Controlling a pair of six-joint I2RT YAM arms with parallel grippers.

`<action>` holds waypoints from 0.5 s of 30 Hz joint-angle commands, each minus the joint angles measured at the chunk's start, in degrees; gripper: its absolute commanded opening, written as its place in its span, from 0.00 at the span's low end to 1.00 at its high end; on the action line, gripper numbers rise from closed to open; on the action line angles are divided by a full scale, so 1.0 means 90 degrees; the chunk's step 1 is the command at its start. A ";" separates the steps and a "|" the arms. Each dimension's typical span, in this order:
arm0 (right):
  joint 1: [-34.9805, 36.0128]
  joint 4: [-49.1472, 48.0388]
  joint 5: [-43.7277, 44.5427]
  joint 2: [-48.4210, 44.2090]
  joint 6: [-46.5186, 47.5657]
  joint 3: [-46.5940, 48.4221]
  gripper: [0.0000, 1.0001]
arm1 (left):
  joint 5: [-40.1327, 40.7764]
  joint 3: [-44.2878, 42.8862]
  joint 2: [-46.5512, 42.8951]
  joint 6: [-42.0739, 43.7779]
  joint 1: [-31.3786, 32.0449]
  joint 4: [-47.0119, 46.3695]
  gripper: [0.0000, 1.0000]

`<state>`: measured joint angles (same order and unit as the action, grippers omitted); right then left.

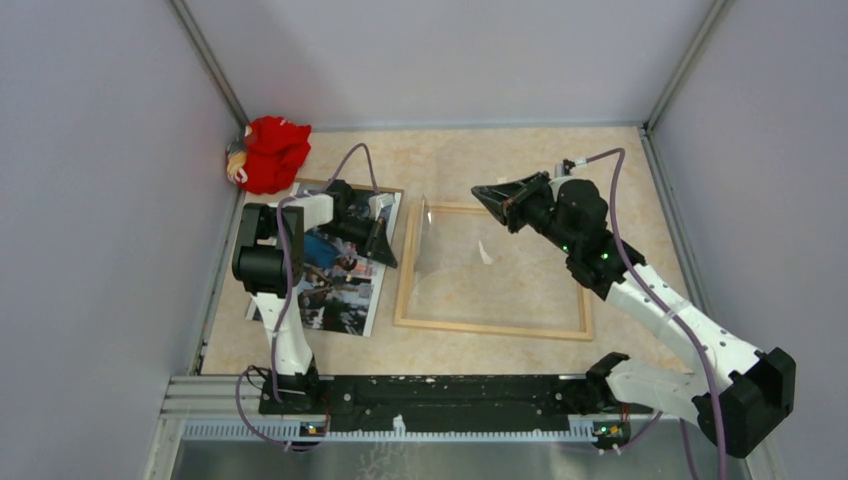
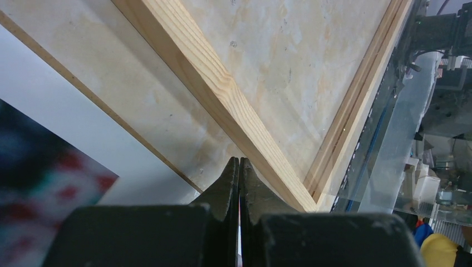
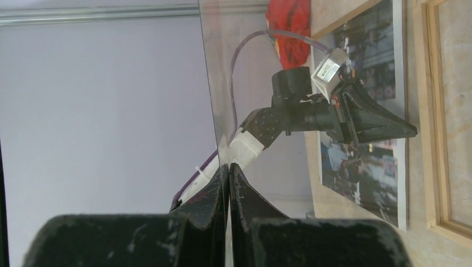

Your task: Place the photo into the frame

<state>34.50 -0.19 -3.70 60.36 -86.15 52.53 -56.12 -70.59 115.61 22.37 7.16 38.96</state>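
The photo lies face up at the left on a brown backing board, its print also in the right wrist view. My left gripper hovers over its right edge, shut with nothing held, beside the frame's left rail. The light-wood frame lies flat mid-table. Its clear pane is lifted and tilted above it. My right gripper is shut on the pane's edge.
A red plush toy sits in the back left corner. The brown backing board pokes out from under the photo. Grey walls close in the table on three sides.
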 commanded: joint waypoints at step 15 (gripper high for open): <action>-0.1539 0.0835 -0.0887 -0.0886 0.0610 -0.0703 0.00 | -0.0231 -0.0043 -0.0278 0.0089 0.0044 0.0006 0.00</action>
<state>26.52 4.99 -5.43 55.00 -84.05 48.56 -56.16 -70.59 115.61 22.39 7.22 39.00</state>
